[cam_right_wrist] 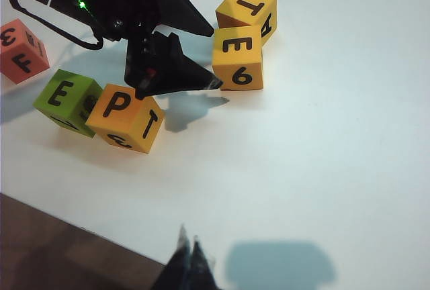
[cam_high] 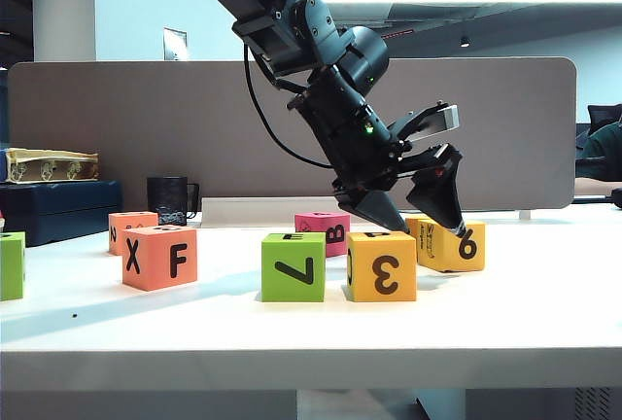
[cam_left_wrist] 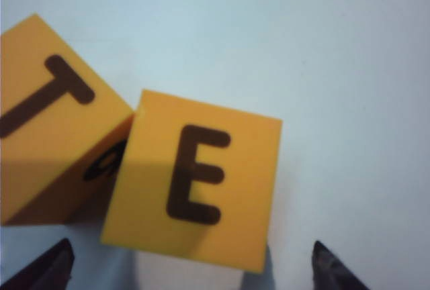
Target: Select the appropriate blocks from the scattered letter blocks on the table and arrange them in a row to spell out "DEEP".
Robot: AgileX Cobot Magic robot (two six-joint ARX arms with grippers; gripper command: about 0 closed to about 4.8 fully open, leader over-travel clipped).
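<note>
My left gripper reaches across to the right of the table and hangs open just over the yellow block with "E" on top and "6" on its side. Its fingertips stand wider than the block and do not touch it. In a row to the left of that block sit the yellow block with "3", which shows "P" on top, and the green block with "7", which shows "E" on top. My right gripper is shut and empty, above the table's near edge.
A second yellow block, marked "T", touches the E block's far side. The pink B block sits behind the row. At the left are the coral X/F block, another coral block and a green block.
</note>
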